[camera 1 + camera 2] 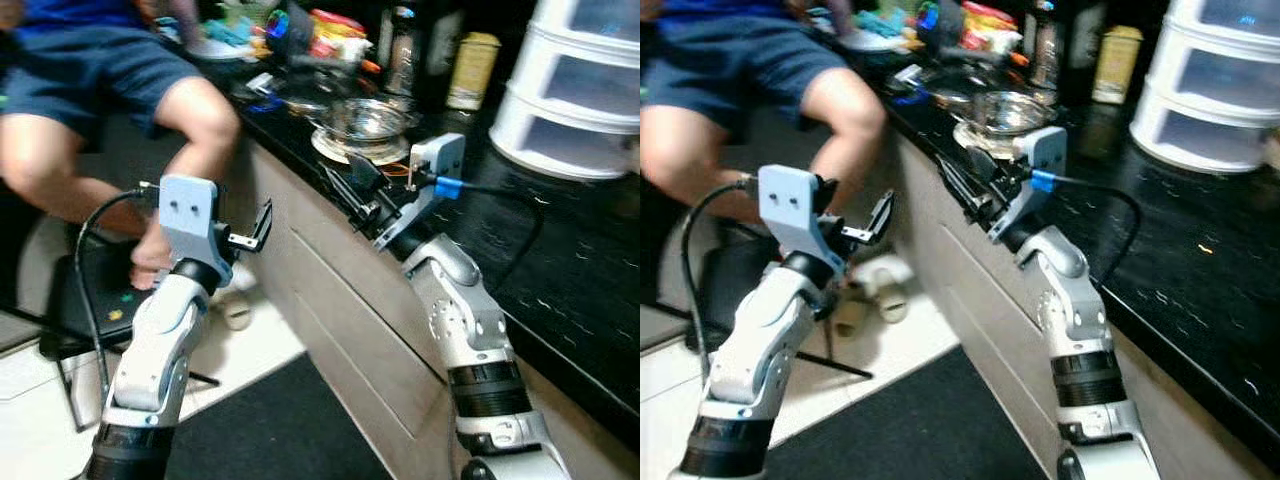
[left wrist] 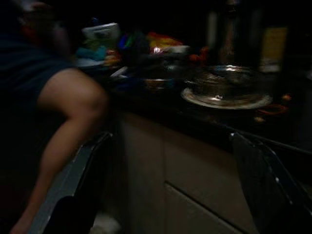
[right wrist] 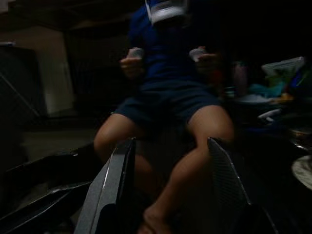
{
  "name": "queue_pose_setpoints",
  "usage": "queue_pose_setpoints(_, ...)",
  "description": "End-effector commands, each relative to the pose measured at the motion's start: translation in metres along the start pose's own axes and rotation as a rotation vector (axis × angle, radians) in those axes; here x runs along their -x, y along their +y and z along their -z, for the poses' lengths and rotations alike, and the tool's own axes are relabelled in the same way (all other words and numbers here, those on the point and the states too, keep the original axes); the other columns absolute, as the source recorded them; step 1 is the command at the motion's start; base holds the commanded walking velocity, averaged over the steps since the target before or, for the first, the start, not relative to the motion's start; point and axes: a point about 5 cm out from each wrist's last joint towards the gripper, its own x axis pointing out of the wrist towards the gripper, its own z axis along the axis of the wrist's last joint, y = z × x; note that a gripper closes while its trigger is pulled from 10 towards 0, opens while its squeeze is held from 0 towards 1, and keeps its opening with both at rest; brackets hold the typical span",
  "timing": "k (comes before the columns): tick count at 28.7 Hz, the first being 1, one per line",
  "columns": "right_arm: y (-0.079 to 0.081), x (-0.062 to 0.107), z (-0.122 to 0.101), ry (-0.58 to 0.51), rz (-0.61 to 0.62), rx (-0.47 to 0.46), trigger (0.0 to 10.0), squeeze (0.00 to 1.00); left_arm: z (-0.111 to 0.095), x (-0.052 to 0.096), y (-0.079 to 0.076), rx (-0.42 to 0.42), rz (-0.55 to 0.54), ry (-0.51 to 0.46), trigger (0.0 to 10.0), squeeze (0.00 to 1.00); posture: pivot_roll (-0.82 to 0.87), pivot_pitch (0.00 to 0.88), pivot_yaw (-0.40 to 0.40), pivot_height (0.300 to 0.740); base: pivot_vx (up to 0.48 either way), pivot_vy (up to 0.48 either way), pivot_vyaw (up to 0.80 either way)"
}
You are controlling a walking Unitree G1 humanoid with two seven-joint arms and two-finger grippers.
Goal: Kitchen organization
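Note:
A glass bowl (image 1: pixel 366 118) sits on a pale plate (image 1: pixel 345 150) near the front edge of the black counter (image 1: pixel 560 250). My right gripper (image 1: pixel 350 186) hovers open at that counter edge, just in front of the plate, with nothing between its fingers. My left gripper (image 1: pixel 252 233) is raised off the counter over the floor, also open and empty. In the left wrist view the bowl (image 2: pixel 222 83) lies ahead, beyond the spread fingers (image 2: pixel 73 187). The right wrist view looks past its open fingers (image 3: pixel 117 180) at a seated person (image 3: pixel 168 97).
A person in blue shorts (image 1: pixel 90 70) sits behind a stool close to the counter's left end. Bottles (image 1: pixel 400 45), a yellow-lidded jar (image 1: pixel 472 68) and colourful clutter (image 1: pixel 320 35) crowd the counter's back. White stacked drawers (image 1: pixel 575 85) stand at the right. Slippers (image 1: pixel 870 295) lie on the floor.

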Motion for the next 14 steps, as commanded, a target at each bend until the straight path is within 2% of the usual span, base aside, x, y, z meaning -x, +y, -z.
queue_pose_setpoints(1, 0.0045, -0.0014, -0.0040, -0.022, -0.024, -0.008, 10.0, 0.00, -0.0003, 0.0003, 0.0010, -0.008, 0.004, 0.001, 10.0, 0.00, 0.04, 0.025, -0.029, 0.740, 0.405, 0.000, 0.80)
queue_pose_setpoints(14, 0.0035, -0.0038, -0.0097, -0.049, -0.024, -0.057, 10.0, 0.00, -0.0005, -0.0006, -0.0020, -0.005, 0.020, -0.002, 10.0, 0.00, 0.04, 0.011, -0.028, 0.740, 0.407, 0.000, 0.00)
